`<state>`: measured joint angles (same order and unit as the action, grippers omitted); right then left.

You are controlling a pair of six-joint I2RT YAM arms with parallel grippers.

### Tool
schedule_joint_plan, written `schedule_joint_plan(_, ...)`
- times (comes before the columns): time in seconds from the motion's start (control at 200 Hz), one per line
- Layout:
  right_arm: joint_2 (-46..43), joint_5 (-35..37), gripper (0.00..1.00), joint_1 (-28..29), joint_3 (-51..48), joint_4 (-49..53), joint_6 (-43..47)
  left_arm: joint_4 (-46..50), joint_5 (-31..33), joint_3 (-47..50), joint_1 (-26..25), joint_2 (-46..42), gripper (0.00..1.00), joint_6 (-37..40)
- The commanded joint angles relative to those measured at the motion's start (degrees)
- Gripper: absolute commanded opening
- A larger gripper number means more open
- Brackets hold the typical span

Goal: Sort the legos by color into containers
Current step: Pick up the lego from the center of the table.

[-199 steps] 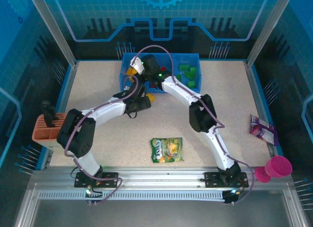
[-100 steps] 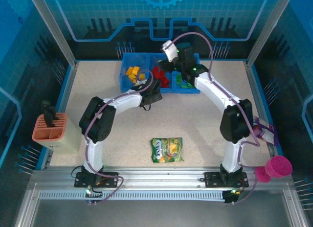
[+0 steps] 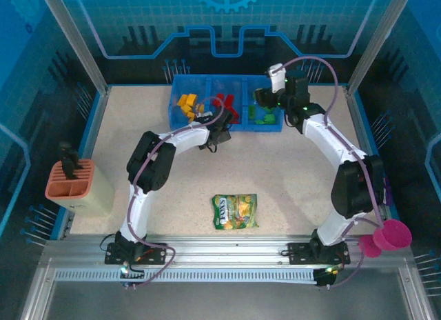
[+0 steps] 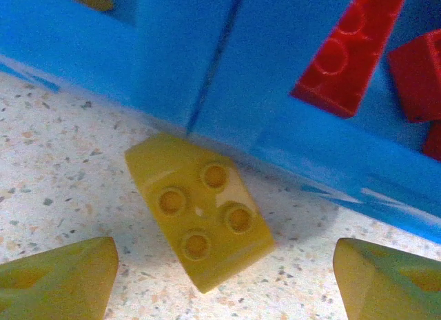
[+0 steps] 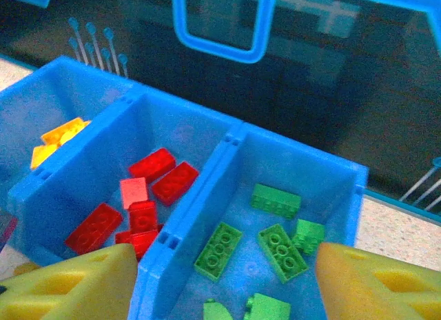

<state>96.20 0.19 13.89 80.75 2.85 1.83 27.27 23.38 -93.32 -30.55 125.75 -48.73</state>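
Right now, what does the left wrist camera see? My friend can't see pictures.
A yellow lego, four studs up, lies on the speckled table right at the blue tray's outer wall, between the fingertips of the open left gripper. Red legos sit inside the tray, upper right.

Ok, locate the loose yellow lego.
In the left wrist view, the yellow lego lies on the table at the tray's outer wall, ahead of the left gripper.

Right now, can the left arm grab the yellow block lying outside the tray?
Probably yes: the yellow block lies flat on the table between the open fingers of the left gripper, nothing covering it. Its far edge meets the tray wall, which might crowd the grip.
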Motion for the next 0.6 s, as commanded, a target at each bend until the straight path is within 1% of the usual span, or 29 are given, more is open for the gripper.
schedule_joint_plan(0.0, -2.94, -4.00, 0.70, -0.91, -2.04, -3.55, -3.16, 5.17, 2.53, -2.17, -0.24, 1.19, 0.83, -1.43)
schedule_joint_plan(0.17, -4.41, -7.41, 0.70, -2.72, -4.56, -3.86, -5.29, 7.67, 2.29, -3.28, 0.42, 2.40, 0.83, -2.36)
schedule_joint_plan(0.325, -5.21, -7.47, 0.70, -2.90, -5.56, -3.04, -5.01, 7.48, 2.20, -2.50, 1.70, 2.31, 0.83, -2.61)
schedule_joint_plan(0.595, -3.84, -8.85, 0.70, -2.86, -4.99, -3.03, -5.87, 7.28, 2.63, -0.43, 3.33, 0.85, 0.83, -2.29)
